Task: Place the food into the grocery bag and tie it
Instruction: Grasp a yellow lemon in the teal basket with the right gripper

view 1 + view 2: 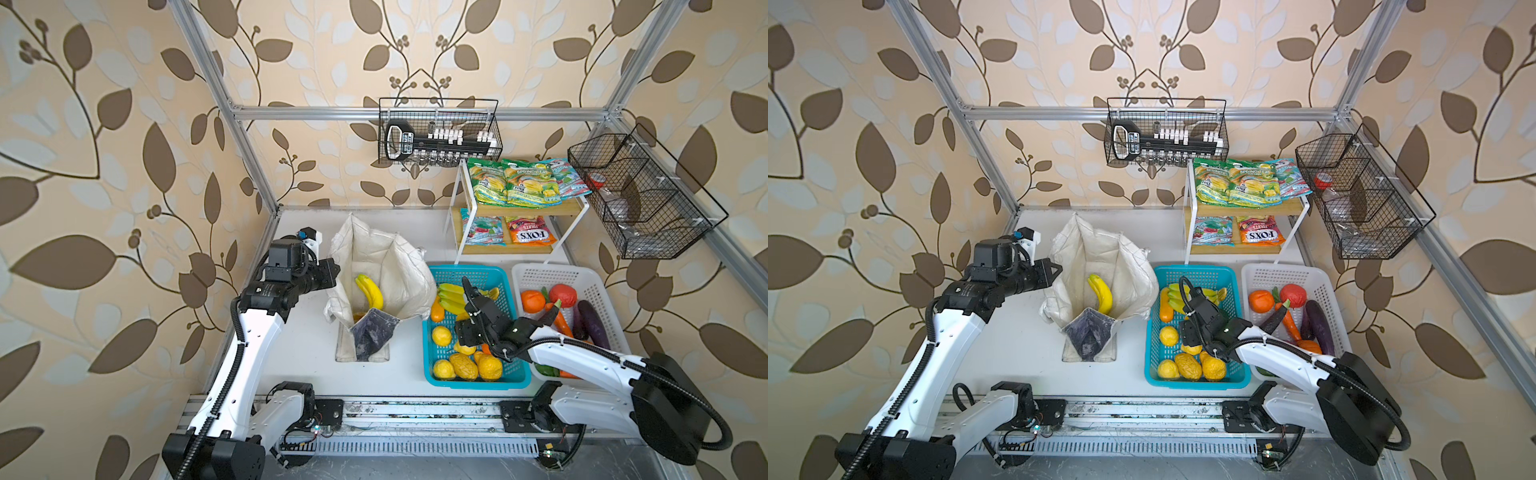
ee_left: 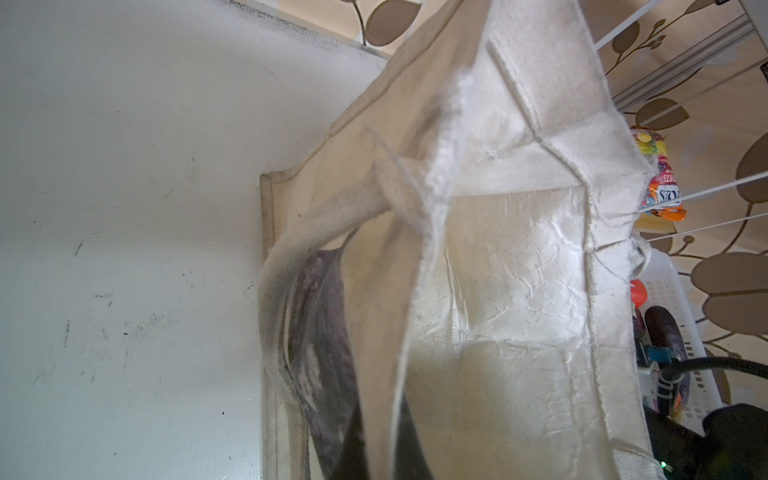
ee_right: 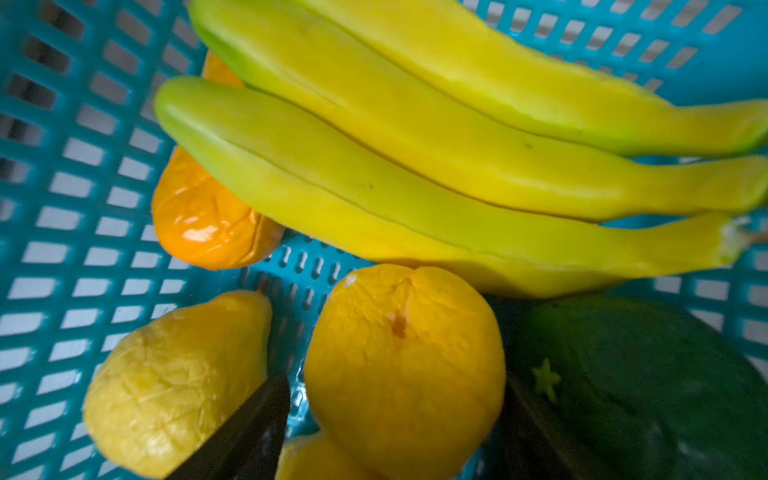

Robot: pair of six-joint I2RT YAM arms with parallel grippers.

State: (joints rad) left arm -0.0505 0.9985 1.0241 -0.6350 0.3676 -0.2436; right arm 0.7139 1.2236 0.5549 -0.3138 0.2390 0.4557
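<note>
**Left gripper** (image 1: pixel 333 271): fingers fully closed, pinching the left rim of the grocery bag (image 1: pixel 388 262). In the left wrist view a dark finger (image 2: pixel 353 453) shows against the cloth edge, and cloth fills most of that view.

**Right gripper** (image 3: pixel 397 384): fingers spread wide inside the blue basket (image 1: pixel 473 273), one on each side of a round orange-yellow fruit (image 3: pixel 405 365). A strip of basket floor shows between that fruit and the finger (image 3: pixel 249 436) next to the pale yellow fruit (image 3: pixel 174 382), so nothing is gripped.

**Grocery bag:** stands on the table (image 1: pixel 307 361) with its mouth gaping. The dark marbled print (image 1: pixel 372 334) is folded at the near end. One banana bunch (image 1: pixel 370 291) lies inside.

**Edges and room:**
- The bag's right side bulges up to the blue basket's left rim; whether they touch cannot be told.
- The blue basket and the white basket (image 1: pixel 548 271) sit just beside each other.
- Bare table lies in front of the bag and to its left.
- Snack packets (image 1: pixel 515 183) lie on the shelf (image 1: pixel 571 207) behind the baskets, well apart from the bag.

**View differences:**
- Only the right wrist view shows the straddled fruit and a dark green piece (image 3: pixel 644 395) beside it — the gripper hides both in both top views.
- A second banana bunch (image 3: pixel 415 166) lies just past the fingertips.
- The bunch in the bag appears only in the top views.
</note>
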